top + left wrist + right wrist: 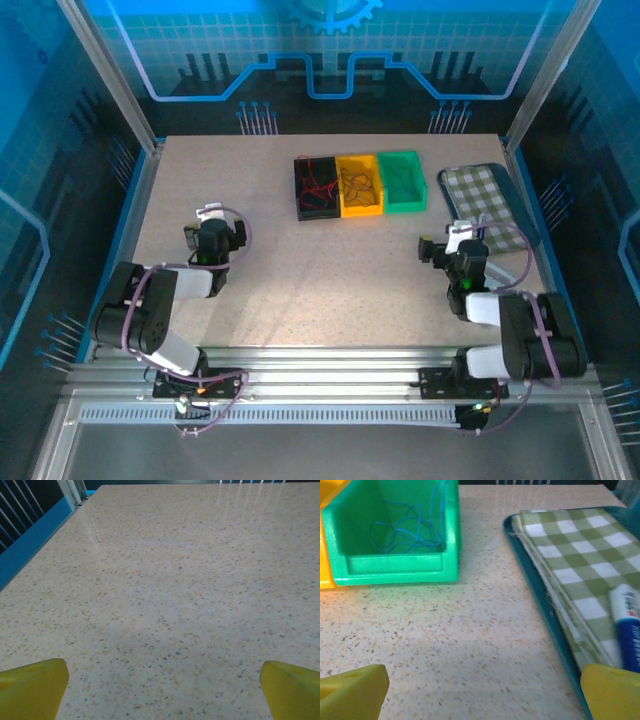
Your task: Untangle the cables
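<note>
Bright overhead light, blurred right-wrist foreground

Here's the counter, beige with fine dark speckles. 3 bins: black bin with red cables, yellow bin with dark brownish cables, green bin with blue cables. Green-and-white checked cloth, teal tray, blue-and-white object. Yellow tips on left claw and right claw.

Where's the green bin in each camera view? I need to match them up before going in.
Top external: green bin, right of the yellow bin, far side of the table.
Right wrist: green bin upper left, blue cables inside.
Left wrist: looks across the speckled table.
Shared landmark: checked cloth, right of the bin.
</note>
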### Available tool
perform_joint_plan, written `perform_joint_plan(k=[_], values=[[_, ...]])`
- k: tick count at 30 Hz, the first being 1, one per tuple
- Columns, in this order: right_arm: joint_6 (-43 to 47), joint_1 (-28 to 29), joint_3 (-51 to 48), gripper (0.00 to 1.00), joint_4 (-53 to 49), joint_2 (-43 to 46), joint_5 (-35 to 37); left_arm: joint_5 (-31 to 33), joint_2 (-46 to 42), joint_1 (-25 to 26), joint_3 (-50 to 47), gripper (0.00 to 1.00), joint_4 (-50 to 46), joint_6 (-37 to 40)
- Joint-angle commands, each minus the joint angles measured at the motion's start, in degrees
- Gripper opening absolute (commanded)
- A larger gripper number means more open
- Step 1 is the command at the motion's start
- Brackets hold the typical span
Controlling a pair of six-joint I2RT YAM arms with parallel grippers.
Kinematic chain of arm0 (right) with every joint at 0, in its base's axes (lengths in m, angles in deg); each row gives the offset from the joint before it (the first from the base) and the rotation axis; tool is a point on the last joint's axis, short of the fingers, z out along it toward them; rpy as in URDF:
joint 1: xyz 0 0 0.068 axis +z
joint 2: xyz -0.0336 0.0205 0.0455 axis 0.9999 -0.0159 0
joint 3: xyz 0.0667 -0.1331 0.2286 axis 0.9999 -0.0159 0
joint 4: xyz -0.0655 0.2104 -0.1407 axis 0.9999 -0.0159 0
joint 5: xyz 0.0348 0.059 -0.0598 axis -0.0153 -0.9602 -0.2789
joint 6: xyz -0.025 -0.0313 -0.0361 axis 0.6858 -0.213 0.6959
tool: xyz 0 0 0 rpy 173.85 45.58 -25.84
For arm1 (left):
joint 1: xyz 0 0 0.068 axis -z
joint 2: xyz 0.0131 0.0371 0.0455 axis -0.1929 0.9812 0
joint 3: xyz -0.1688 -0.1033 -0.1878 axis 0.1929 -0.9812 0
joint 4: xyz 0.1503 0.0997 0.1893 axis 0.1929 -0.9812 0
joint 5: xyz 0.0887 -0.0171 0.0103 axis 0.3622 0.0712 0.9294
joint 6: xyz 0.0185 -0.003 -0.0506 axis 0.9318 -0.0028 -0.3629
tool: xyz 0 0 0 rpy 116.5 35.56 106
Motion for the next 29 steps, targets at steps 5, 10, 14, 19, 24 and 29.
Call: perform_joint_plan(k=[5,10,14,19,24,29], values=[[4.4,1.7,9.5,1.0,-1.5,-5.3,-7.7,-5.6,-1.8,-1.1,-1.3,0.99,5.8,1.2],[4.9,3.9,9.0,1.0,-0.3,-5.5,-0.8,-20.1,0.8,-2.3,-7.6,0.99,19.3,5.0],[4.8,4.6,8.6,1.0,0.8,-5.6,1.4,-16.1,0.7,-3.2,-4.6,0.99,13.1,2.3],[5.8,5.6,8.0,1.0,1.9,-5.6,1.7,-14.6,0.8,-4.5,-4.1,0.99,12.3,0.3],[4.5,2.8,9.5,1.0,-1.1,-5.6,-3.9,-14.6,0.9,-4.5,-4.2,0.99,12.5,0.3],[5.4,3.3,9.3,1.0,-0.9,-5.5,-4.3,-14.6,0.9,-4.5,-4.2,0.99,12.5,0.3]])
